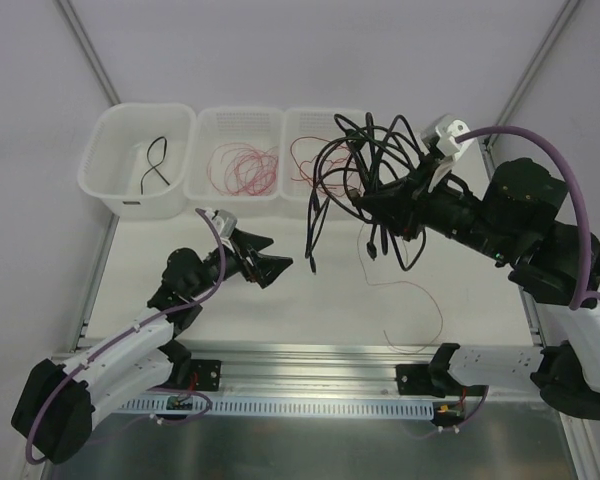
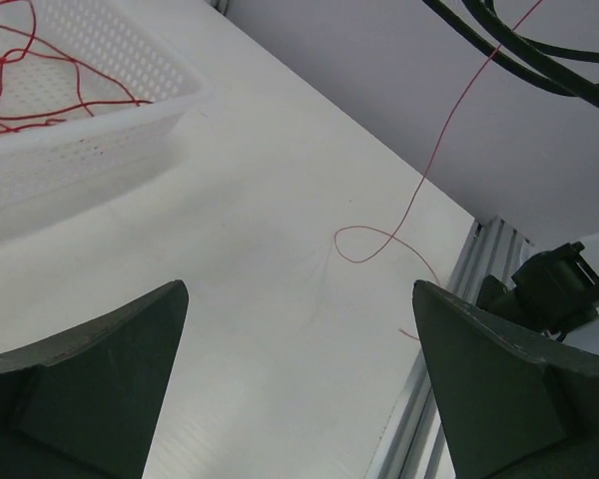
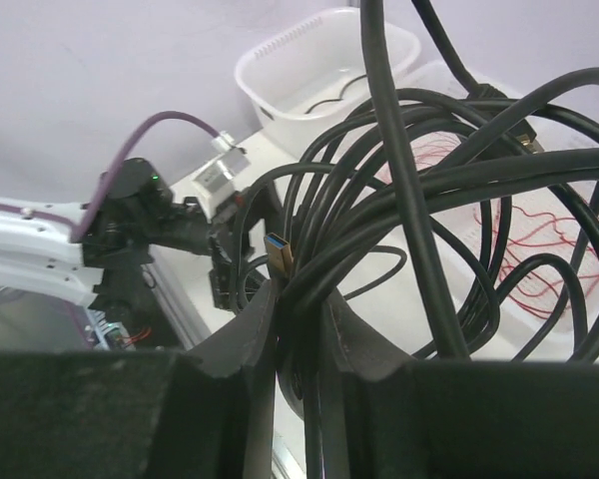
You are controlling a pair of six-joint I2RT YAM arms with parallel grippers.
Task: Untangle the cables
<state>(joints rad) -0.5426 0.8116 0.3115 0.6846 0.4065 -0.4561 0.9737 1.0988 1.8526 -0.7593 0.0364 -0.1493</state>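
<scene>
My right gripper is shut on a tangled bundle of black cables, held up in the air over the right bin; several loops and plug ends hang down. In the right wrist view the bundle is pinched between the fingers, with a gold USB plug sticking up. A thin red wire trails from the bundle onto the table; it also shows in the left wrist view. My left gripper is open and empty, well above the table.
Three white bins stand at the back: the left one holds a black cable, the middle one holds red wires, the right one holds red wire. A metal rail runs along the near table edge.
</scene>
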